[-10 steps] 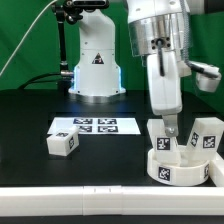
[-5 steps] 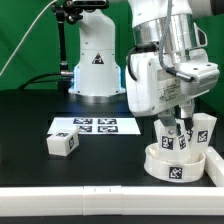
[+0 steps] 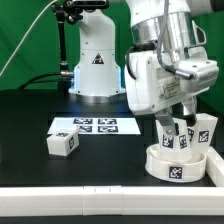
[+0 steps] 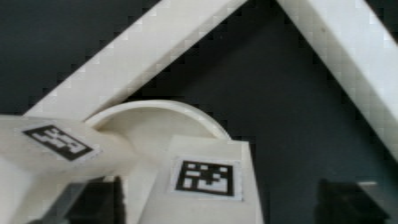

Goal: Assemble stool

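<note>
- My gripper (image 3: 178, 128) hangs tilted over the seat (image 3: 178, 168), fingertips above its rim, beside the legs' upper parts.
- My jaws stand apart. In the wrist view one finger (image 4: 86, 196) sits close beside the nearest leg (image 4: 199, 168), and a dark gap shows between that leg and the other finger. So I am straddling it, not clamping it.
- The nearest leg stands on the ring, its tag facing my wrist camera, with the curved wall of the seat (image 4: 164, 112) just behind it.
- A second leg (image 3: 206, 131) stands on the seat just beside my fingers, towards the exterior view's right. It crowds that side of my hand.
- Another tagged white piece (image 4: 54, 140) shows at the edge of the wrist view, touching or overlapping the seat rim; I cannot tell which.
- Two white bars (image 4: 134, 55) lie on the dark table (image 3: 30, 120) beyond the seat, slanting apart from one another.
- The loose leg (image 3: 62, 143) lies well away from my hand, on the exterior view's left.
- The marker board (image 3: 95, 127) lies flat between that loose leg and me, clear of my fingers.
</note>
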Robot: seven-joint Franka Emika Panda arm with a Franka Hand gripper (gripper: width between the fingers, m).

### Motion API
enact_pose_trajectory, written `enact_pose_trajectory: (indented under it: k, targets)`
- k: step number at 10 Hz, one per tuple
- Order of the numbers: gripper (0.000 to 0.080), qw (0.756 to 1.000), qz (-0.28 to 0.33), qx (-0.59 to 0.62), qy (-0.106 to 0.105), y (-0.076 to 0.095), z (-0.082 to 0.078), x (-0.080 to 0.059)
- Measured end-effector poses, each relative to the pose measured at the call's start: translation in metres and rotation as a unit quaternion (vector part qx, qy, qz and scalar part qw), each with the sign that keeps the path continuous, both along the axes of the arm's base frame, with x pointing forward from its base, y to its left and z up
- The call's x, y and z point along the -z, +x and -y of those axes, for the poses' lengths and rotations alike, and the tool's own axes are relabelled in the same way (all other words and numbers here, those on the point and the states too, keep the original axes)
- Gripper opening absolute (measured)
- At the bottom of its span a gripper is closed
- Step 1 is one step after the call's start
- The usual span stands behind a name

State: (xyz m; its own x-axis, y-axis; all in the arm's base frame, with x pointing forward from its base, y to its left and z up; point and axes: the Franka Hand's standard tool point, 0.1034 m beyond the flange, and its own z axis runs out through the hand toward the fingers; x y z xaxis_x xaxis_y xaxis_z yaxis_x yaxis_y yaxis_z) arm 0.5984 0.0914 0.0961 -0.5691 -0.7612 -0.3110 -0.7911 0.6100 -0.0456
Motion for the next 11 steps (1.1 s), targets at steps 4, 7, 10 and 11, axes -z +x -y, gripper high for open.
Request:
enact_pose_trajectory:
  k: [4,7,10,11]
  targets:
    - [0.0648,0.994,0.040,-0.102,-0.021,0.007,-0.001,-0.019]
    - [0.0649,0.976,0.062,-0.202,-0.047,0.007,-0.001,-0.019]
    - [0.0649,0.896,0.075,-0.429,-0.087,0.012,-0.002,-0.024]
    - [0.0649,0.878,0.081,-0.462,-0.094,0.013,-0.003,-0.024]
